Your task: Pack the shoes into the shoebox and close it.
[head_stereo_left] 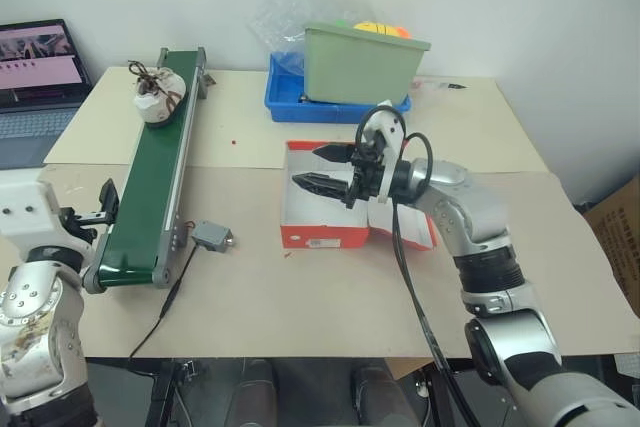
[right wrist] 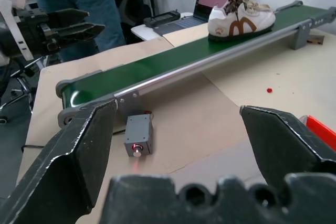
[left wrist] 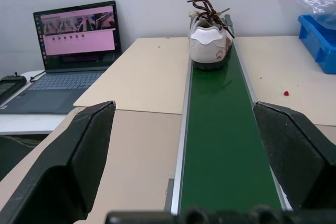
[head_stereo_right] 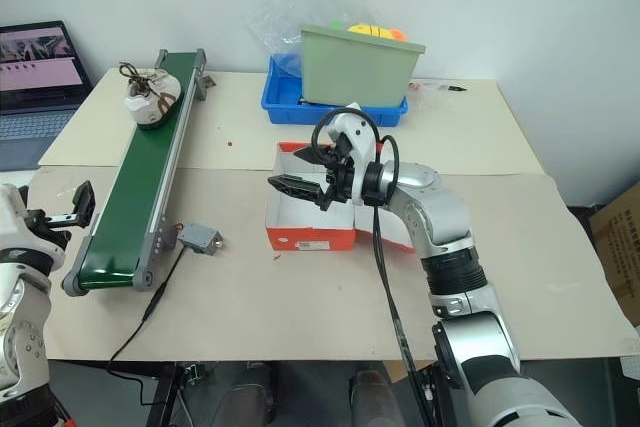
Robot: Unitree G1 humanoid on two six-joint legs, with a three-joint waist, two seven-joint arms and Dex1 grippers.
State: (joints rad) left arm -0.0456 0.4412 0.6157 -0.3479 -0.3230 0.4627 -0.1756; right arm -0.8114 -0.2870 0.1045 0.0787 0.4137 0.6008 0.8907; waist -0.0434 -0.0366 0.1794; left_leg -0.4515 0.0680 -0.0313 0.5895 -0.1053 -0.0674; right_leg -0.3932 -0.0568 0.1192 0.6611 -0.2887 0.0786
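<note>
Step in hand, judged: 1st shoe (head_stereo_left: 155, 94) to be fetched from far end of conveyor belt (head_stereo_left: 150, 197); shoebox (head_stereo_left: 335, 209) lies open beside belt. Both pincers are spread, nothing gripped: left pincer (head_stereo_left: 88, 212) near belt's near end, right pincer (head_stereo_left: 322, 167) over box. Next, the shoe must be reached & gripped.

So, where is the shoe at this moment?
The shoe sits at the far end of the green conveyor belt, on the robot's left side of the table, between the laptop and the blue tray.
</note>
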